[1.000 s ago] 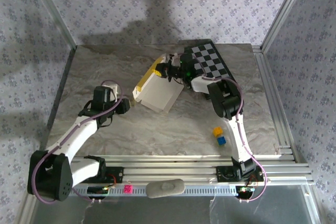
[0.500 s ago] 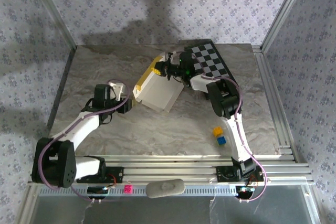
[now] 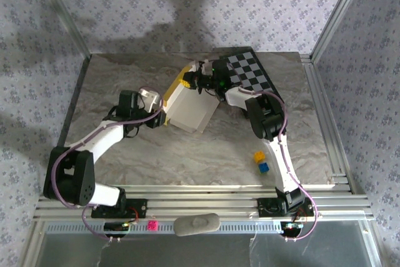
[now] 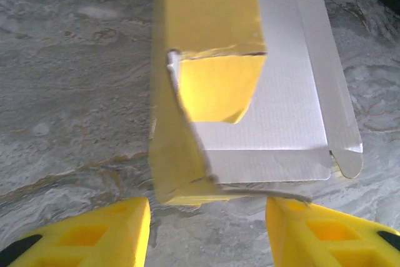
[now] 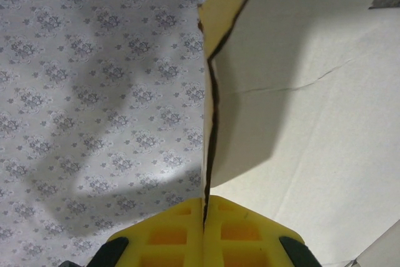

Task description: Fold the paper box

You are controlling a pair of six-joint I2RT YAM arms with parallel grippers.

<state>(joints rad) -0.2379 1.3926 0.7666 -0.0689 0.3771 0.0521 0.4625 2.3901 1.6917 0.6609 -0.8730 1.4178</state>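
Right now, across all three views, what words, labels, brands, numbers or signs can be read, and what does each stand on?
No text can be read here.
On the paper box, the yellow outside and whitish inside are both blank.
On the chequered board there are black and white squares, no lettering.
On the strip along the near rail there are fine repeated marks, too small to read.
The pink tag on it is too small to tell.

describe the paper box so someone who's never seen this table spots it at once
On the grey marbled table, find the black-and-white chequered board at the far right. Just left of it sits the paper box, a half-folded sheet of thin yellow cardboard, whitish inside. It is far larger and flatter than the small yellow cube and small blue cube nearer the front edge.
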